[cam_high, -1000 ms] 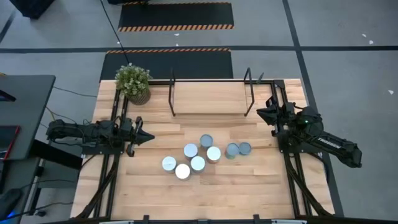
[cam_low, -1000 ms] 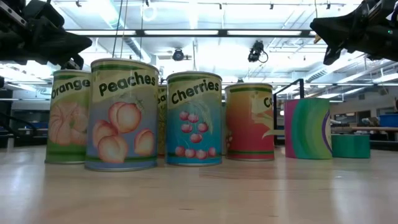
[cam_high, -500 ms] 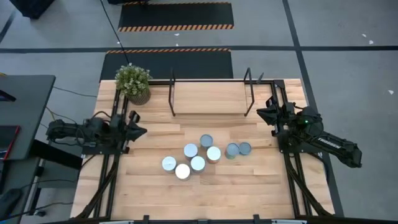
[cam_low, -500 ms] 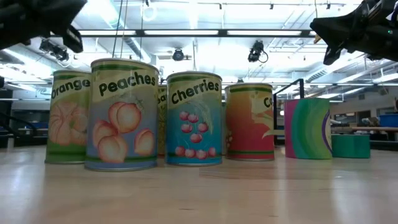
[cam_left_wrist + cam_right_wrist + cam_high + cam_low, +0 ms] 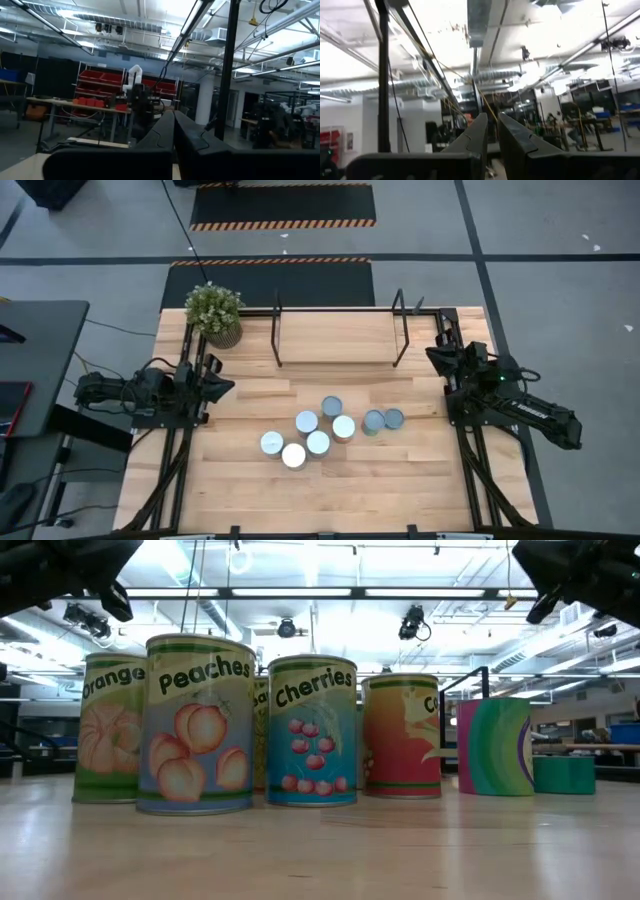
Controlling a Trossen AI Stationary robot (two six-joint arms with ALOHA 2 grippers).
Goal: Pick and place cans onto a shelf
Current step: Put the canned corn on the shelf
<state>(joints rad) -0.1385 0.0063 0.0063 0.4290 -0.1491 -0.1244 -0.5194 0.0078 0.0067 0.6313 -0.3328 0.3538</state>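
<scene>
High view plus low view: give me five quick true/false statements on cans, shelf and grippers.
1. The shelf holds no cans. True.
2. Eight cans stand on the table. True.
3. The left gripper is shut on a can. False: it is shut, empty, out beside the table's left edge.
4. The potted plant stands right of the shelf. False: it stands by the shelf's left end.
5. The right gripper is slightly open, away from the cans. True.
</scene>
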